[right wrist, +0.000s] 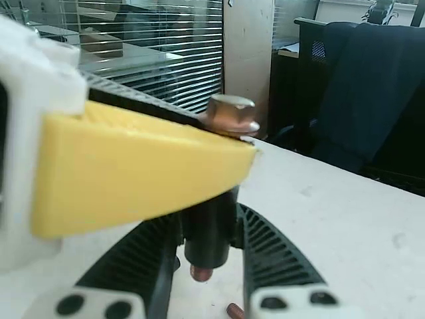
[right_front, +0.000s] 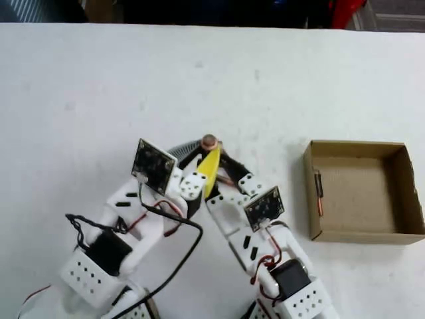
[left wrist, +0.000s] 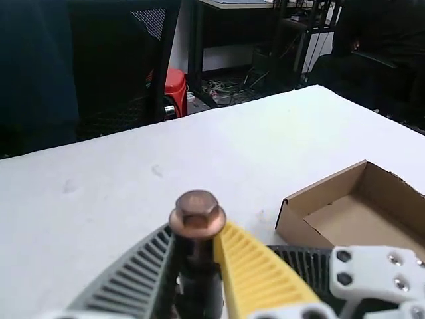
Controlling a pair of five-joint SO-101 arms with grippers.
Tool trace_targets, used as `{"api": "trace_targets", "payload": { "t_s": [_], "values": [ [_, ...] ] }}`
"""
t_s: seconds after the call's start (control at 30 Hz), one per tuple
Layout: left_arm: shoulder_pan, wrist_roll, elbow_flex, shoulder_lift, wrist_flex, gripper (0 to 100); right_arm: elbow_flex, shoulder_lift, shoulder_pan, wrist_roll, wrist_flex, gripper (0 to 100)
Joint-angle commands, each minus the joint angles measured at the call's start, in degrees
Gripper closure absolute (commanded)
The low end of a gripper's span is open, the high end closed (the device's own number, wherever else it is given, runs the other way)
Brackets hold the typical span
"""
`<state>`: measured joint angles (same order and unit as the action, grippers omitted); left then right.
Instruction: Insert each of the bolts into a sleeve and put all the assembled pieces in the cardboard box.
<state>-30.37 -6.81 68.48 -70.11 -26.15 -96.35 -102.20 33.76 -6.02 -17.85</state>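
1 bolt [right_front: 209,141], 1 sleeve [right wrist: 208,232] held; 1 box [right_front: 365,235]

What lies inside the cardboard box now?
One slim dark-and-copper piece lies along a side wall of the cardboard box; the remaining floor looks bare. The near wall may hide a strip.

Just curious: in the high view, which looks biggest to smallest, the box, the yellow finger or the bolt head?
Box, largest.
Yellow finger, next.
Bolt head, smallest.
The gaps are plain, so nearness doesn't change the order.
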Motion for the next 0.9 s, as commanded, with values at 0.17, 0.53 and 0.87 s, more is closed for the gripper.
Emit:
{"api": "trace_targets", "payload": {
  "t_s": [0.17,0.53,0.87],
  "values": [
    [-0.04,0.79,-0.44,-0.92,0.35,76,-0.44,-1.01,-0.66,-0.09,1.19,97.5],
    [6.99,0.79,-0.70,-0.92,0.62,76,-0.44,-1.01,-0.66,-0.09,1.19,97.5],
    [9.54,0.88,-7.30,-1.01,0.18,76,-0.44,-1.01,-0.75,-0.09,1.10,97.5]
  ]
}}
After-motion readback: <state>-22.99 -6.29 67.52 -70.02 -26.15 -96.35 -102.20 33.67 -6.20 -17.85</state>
